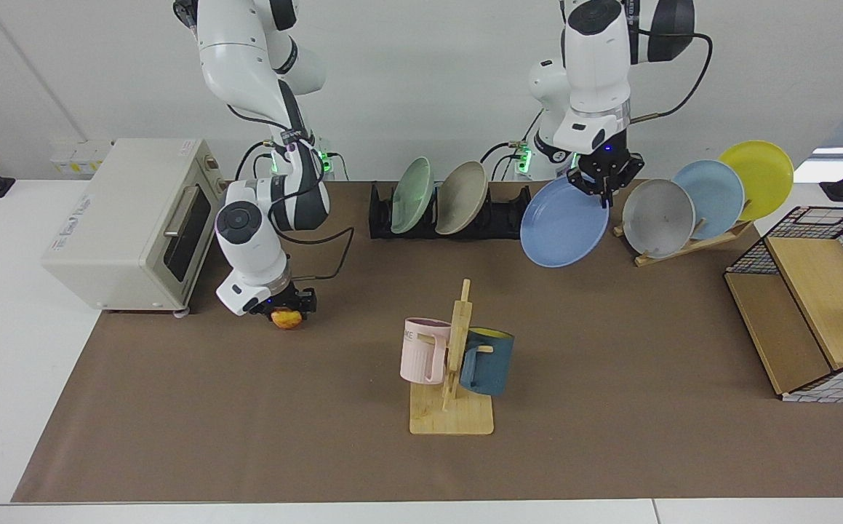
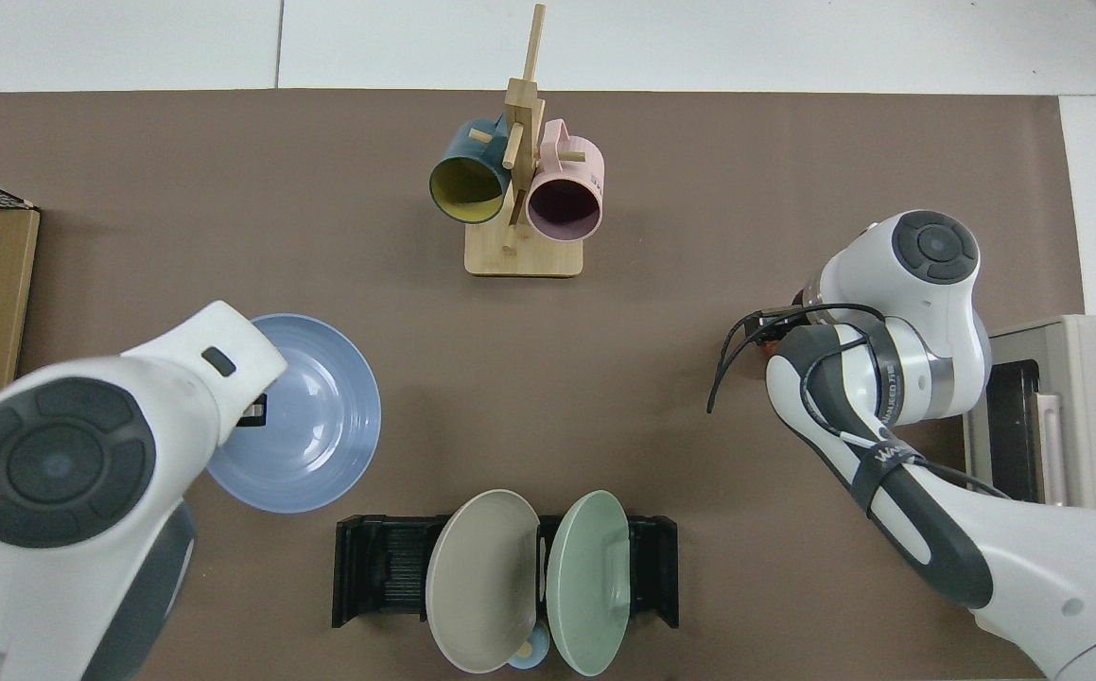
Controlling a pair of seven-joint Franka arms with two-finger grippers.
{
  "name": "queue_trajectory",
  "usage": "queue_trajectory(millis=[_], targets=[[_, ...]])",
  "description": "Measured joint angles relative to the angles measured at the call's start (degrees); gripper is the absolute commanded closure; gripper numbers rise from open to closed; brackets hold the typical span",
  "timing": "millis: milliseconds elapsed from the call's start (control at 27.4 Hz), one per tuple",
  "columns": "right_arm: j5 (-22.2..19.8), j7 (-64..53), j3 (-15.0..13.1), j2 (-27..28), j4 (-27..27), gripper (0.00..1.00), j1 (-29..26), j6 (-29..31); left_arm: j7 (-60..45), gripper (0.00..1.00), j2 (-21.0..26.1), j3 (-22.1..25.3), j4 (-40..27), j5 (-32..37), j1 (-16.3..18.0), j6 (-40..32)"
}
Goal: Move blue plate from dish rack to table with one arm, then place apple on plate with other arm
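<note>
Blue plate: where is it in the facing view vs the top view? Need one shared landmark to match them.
Facing view: the blue plate hangs tilted from the left gripper, off the dish rack, right of centre.
Top view: the blue plate shows at lower left, partly under the arm, above the rack's bare end.
Shared landmark: the wooden mug stand with the pink and dark blue mugs.

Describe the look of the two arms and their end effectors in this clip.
Both arms have glossy white shells with dark grey joint bands and round dark grey caps at the joints. Black cables loop loosely along each forearm, and grey lettering runs along a dark band. The left end effector and the right end effector are small and black, each below a white wrist block with a blue light.
</note>
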Motion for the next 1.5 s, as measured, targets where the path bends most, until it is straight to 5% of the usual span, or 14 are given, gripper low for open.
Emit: queue_trajectory(millis=[183,475,658,987,1498], targets=[[0.0,0.0,0.0,0.0,1.2,1.00,0.3,-0.6,-6.2,1.00,6.5,1.7,5.1,-7.5,0.5,2.6],[0.0,0.4,-0.1,-1.1,7.5,1.00,0.2,-8.2,-6.9,1.00,9.7,2.8,4.9,-18.2,0.4,8.7],[0.0,0.4,-0.5,-4.6,9.5,1.00,-0.1,-12.9,-7.3,1.00,13.3,1.9,3.6,-20.4,-1.3,13.2],[0.0,0.4,-0.6,-11.7,9.8,1.00,-0.1,-19.9,-11.5,1.00,20.7,1.4,-0.8,-20.9,-9.6,24.5],[0.0,0.5,-0.6,-14.5,9.4,1.00,-0.1,-21.8,-12.2,1.00,21.3,1.4,-9.7,-20.9,-14.0,34.8]])
